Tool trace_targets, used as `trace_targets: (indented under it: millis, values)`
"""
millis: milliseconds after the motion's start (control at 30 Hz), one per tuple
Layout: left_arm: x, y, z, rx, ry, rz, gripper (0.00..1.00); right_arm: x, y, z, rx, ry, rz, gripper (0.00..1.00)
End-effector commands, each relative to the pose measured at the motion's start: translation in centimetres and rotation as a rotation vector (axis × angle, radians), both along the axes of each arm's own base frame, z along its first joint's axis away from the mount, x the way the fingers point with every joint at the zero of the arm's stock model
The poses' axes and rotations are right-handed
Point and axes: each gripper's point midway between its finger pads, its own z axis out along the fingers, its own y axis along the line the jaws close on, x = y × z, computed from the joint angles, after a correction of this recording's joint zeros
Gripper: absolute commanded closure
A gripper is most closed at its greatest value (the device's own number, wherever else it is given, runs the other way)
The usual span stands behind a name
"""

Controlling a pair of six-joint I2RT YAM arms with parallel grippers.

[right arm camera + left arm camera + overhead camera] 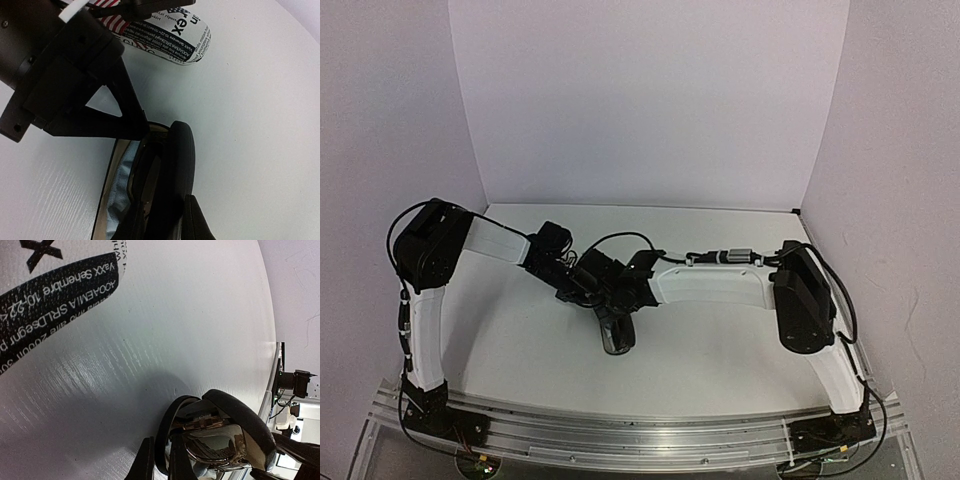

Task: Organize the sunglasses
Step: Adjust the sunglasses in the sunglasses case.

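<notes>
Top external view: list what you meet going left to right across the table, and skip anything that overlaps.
left arm → black glasses case → right arm

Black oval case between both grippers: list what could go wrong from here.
The brown sunglasses and pale blue cloth lie inside the black oval case under its raised lid; closing could pinch a cloth edge or frame. The left gripper and right gripper both grip the case, so opposing pulls might strain its shiny metal hinge or tip the contents out.
</notes>
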Motion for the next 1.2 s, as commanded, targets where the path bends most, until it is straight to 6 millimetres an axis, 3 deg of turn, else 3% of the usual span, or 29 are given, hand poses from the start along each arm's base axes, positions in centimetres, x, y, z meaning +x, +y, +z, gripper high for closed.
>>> trace_targets:
  millis: [0,133,300,433,667,833,1167]
  values:
    - [-0.7,-1.6,1.9,-0.087,-0.005,-0.055,0.97,-1.8,0.1,-4.9,-0.149,0.048,0.080,0.80]
    - [-0.8,-1.5,1.9,-0.084,-0.003,-0.057,0.99,-2.6,0.4,-6.0,-0.177,0.071,0.087,0.70]
    - [-0.8,-1.5,1.9,-0.081,-0.003,-0.057,0.99,-2.9,1.3,-3.9,-0.117,0.065,0.082,0.59]
    - [-0.7,-1.5,2.0,-0.079,-0.008,-0.057,0.99,-3.0,1.2,-2.5,-0.084,0.069,0.071,0.58]
    - [-0.8,-0.6,2.0,-0.076,-0.010,-0.059,0.99,-2.2,-1.4,-1.5,-0.085,0.060,0.048,0.78]
    - [-1.3,-0.3,2.4,-0.094,-0.028,-0.097,0.95,-2.3,-0.7,-0.5,-0.060,0.031,0.134,0.88]
    - [-3.2,0.3,4.8,-0.163,-0.153,-0.268,0.71,-2.7,-1.4,-0.6,-0.107,-0.072,0.323,0.95]
